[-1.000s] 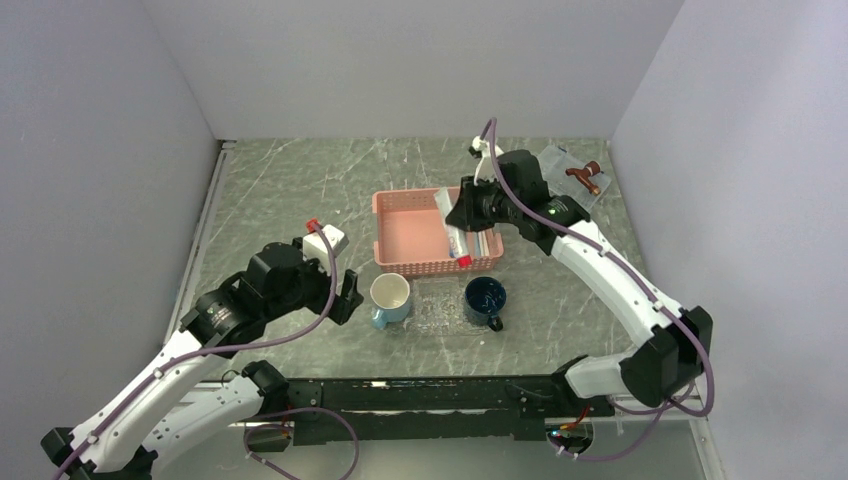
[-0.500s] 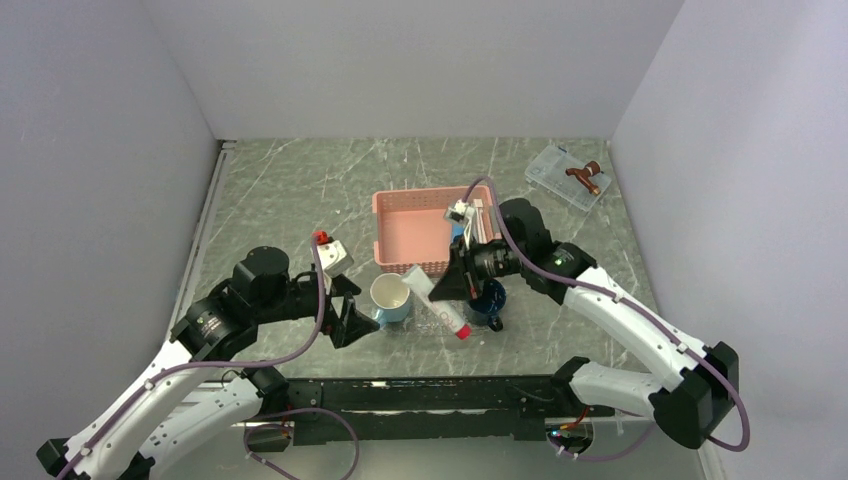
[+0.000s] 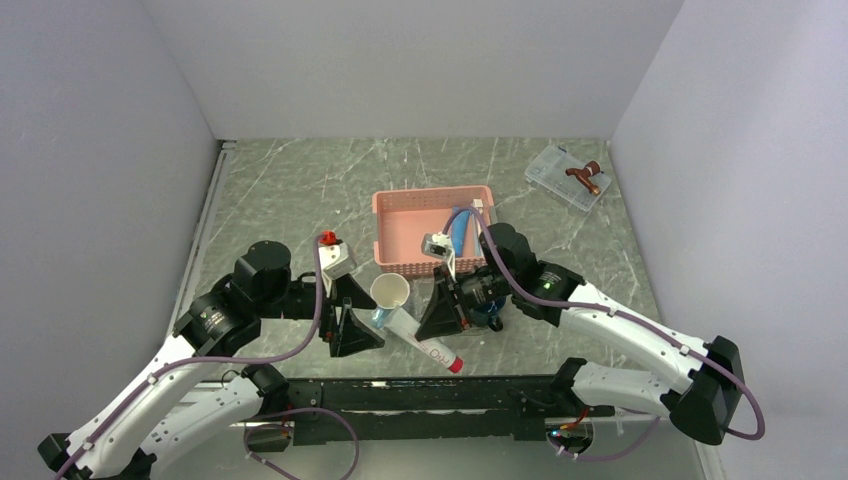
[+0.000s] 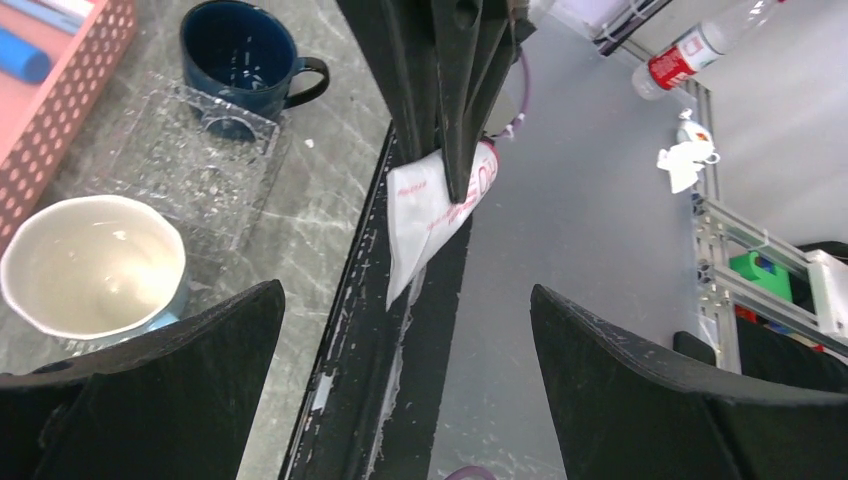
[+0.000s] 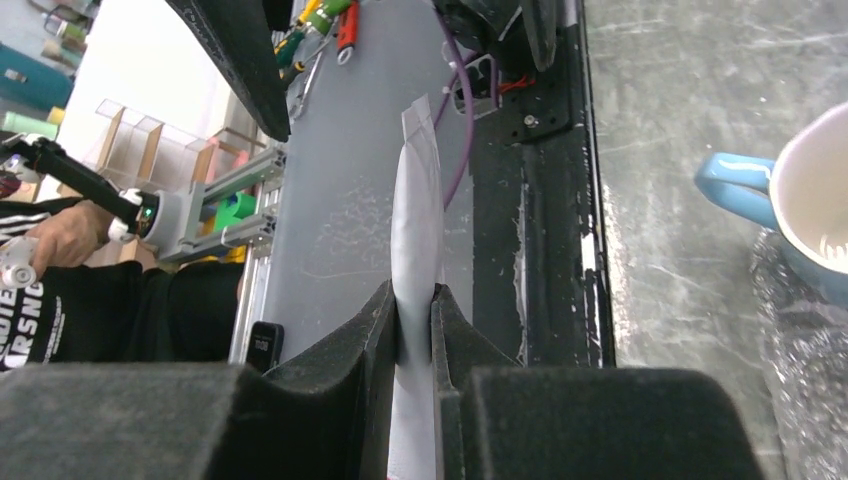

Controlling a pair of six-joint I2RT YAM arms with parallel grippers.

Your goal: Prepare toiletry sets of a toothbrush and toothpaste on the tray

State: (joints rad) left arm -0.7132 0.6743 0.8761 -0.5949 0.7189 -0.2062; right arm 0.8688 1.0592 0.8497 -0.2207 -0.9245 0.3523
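My right gripper is shut on a white toothpaste tube with a red cap, held over the table's near edge. In the right wrist view the tube stands pinched between the pads. My left gripper is open, just left of the tube, and the tube's flat end hangs ahead of the wide-apart fingers. The clear tray lies between the two mugs. A blue tube lies in the pink basket. The right arm covers only a little of the basket's right side and I make out no toothbrush.
A white mug stands left of the tray and a dark blue mug to its right, largely under the right arm in the top view. A small clear box with a brown item sits at the back right.
The right gripper has carried the tube out of the basket, over the tray, down to the near edge. The left gripper has swung right and higher, toward the tube, staying open.
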